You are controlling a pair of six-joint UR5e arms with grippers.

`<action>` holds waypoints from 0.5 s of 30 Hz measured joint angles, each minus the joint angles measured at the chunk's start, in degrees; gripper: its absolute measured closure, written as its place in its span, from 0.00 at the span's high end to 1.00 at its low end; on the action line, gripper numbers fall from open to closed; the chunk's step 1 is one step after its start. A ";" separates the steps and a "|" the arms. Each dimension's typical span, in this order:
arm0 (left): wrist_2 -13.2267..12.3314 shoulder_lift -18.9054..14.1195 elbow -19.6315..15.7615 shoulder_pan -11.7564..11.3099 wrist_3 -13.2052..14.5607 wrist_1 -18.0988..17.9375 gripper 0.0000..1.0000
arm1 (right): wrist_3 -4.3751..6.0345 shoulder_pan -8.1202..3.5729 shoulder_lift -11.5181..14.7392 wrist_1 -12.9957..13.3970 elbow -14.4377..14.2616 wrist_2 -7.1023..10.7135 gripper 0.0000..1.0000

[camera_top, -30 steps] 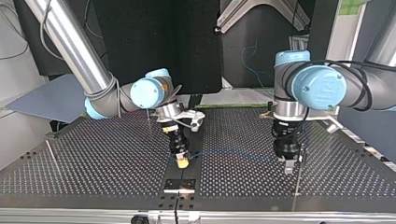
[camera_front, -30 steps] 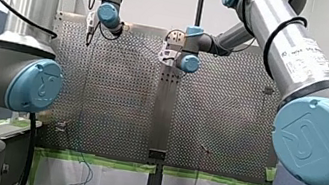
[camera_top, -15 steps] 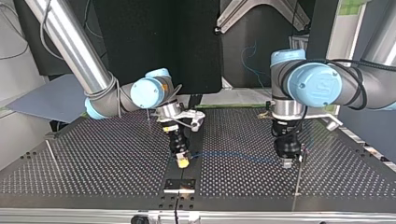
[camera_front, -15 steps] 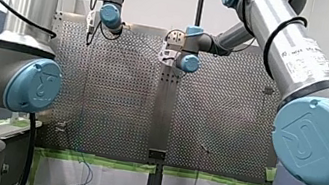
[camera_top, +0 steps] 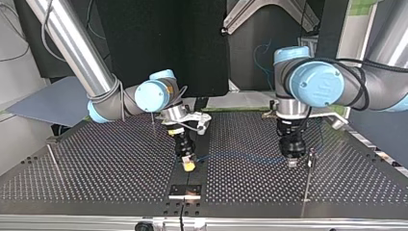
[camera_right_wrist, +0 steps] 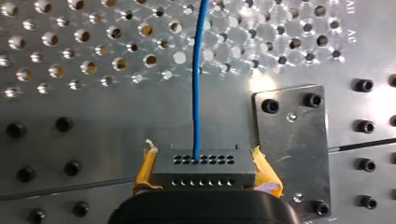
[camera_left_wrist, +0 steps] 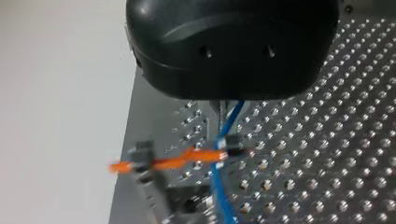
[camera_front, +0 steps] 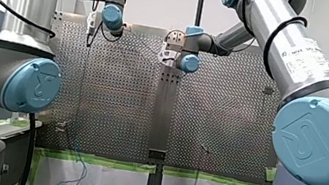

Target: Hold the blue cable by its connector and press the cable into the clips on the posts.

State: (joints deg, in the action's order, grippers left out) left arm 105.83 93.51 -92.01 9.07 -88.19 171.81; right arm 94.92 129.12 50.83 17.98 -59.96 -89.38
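Clamping the dark grey, hole-faced block connector (camera_right_wrist: 202,168) between its yellow pads (camera_right_wrist: 144,170), my right gripper (camera_right_wrist: 202,161) sits near the middle of the perforated metal desk (camera_top: 96,168) in the top view, and the thin blue cable (camera_right_wrist: 198,74) leaves the connector's face straight ahead of that gripper. The cable's long axis runs across the desk toward the top view's right, low and nearly level, until it reaches my left gripper (camera_top: 292,161), which hangs tip-down over it. Whether that black gripper is closed on the cable or only straddling it I cannot tell; its wrist view shows the cable coming out from under its body. What the next move turns on, as I judge it, is the slim upright metal post (camera_top: 308,178) just beside my left gripper, on its side away from the connector. The small dark clip (camera_left_wrist: 232,143) with an orange strip (camera_left_wrist: 187,161) lies just ahead of my left gripper in its wrist view, against the cable's side; seated or not is too unclear to say. So my left arm is the nearer one, my right well apart at the cable's other end, and the cable probably needs a sideways push toward the post, across its own length, while the connector end keeps it taut
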 joint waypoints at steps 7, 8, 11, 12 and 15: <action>-0.02 0.01 -2.89 1.11 -0.83 -2.50 0.00 | -0.93 0.22 0.02 -2.22 -1.93 -2.47 0.00; -0.02 0.01 -3.46 1.34 -1.02 -3.06 0.00 | -0.99 0.29 0.02 -2.28 -2.39 -2.95 0.00; 0.05 0.02 -4.82 1.98 -1.41 -4.26 0.00 | -1.15 0.56 0.03 -2.24 -4.08 -4.60 0.00; 0.09 0.02 -5.24 2.16 -1.50 -4.65 0.00 | -1.24 0.67 0.03 -2.21 -4.57 -5.09 0.00; 0.17 0.03 -6.75 2.65 -1.94 -6.06 0.00 | -1.79 1.03 0.03 -2.03 -6.02 -6.52 0.00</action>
State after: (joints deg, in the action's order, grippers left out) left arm 106.00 93.54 -98.76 11.72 -90.13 165.75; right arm 93.13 130.15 50.86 15.95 -65.98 -95.90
